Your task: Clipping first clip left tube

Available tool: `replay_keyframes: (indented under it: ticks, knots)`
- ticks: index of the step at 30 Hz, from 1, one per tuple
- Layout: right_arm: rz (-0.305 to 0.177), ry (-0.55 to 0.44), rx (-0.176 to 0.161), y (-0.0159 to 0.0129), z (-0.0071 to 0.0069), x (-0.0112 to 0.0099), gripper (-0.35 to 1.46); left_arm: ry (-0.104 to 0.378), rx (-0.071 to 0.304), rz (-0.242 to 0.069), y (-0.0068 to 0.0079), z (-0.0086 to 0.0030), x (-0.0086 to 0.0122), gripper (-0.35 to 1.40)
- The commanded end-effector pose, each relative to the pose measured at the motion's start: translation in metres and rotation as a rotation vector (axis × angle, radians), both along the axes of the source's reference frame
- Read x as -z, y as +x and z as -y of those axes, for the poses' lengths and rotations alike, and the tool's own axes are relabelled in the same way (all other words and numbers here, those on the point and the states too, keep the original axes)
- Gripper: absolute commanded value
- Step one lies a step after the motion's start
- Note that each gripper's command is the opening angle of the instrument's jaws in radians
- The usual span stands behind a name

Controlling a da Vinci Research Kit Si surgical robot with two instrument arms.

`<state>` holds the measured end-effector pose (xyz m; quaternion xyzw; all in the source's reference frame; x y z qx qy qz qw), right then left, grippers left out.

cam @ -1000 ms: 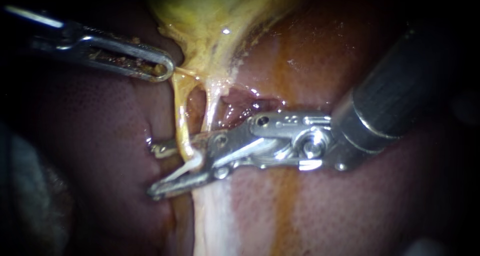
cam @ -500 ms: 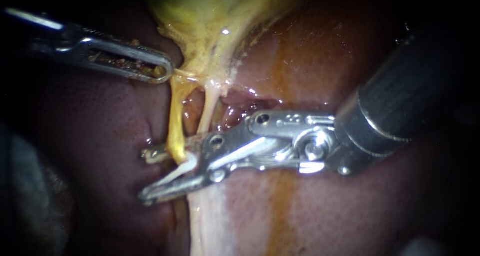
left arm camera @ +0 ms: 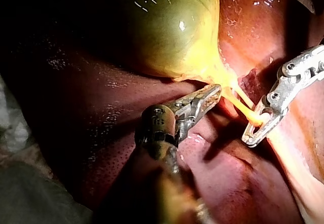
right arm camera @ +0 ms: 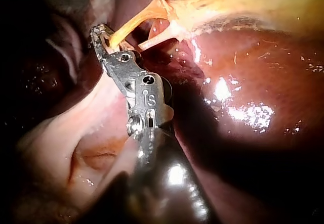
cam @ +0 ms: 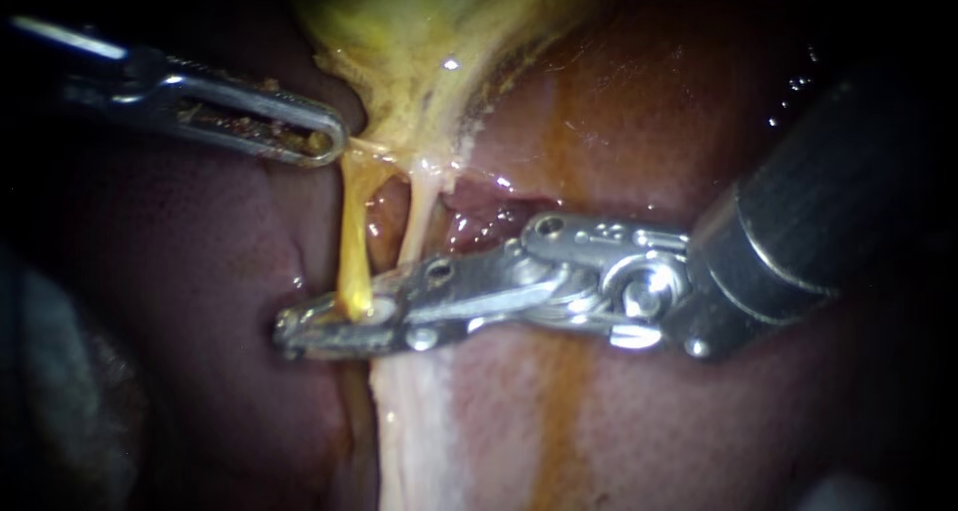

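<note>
Where the yellow left tube (cam: 351, 242) comes down from the gallbladder (cam: 419, 42), my right instrument (cam: 291, 329) has its two jaws closed on the tube's lower part, one jaw on each side, so the tube is gripped. Between these jaws only a small pale piece of the clip (cam: 383, 309) shows. The paler right tube (cam: 419, 217) runs just beside and meets the upper jaw further back; whether it is also held I cannot tell. My left instrument (cam: 324, 137) grips the gallbladder's lower edge, jaws closed on it. Dark red liver (cam: 200, 271) lies around.
</note>
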<state>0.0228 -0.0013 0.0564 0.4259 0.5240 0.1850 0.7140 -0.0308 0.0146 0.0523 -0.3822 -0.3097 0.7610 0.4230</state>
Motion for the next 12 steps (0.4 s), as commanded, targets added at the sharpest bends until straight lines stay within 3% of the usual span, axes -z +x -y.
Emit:
replay_keyframes:
  ticks: [1, 12]
  knots:
    - [0.002, -0.004, 0.005, -0.0002, 0.0001, -0.0002, -0.35, 0.0, 0.0, 0.0, 0.0, 0.0, 0.0, -0.35]
    - [0.004, -0.007, 0.001, -0.0003, 0.0, -0.0008, -0.35, 0.0, 0.0, -0.001, 0.0, 0.0, -0.0001, -0.35]
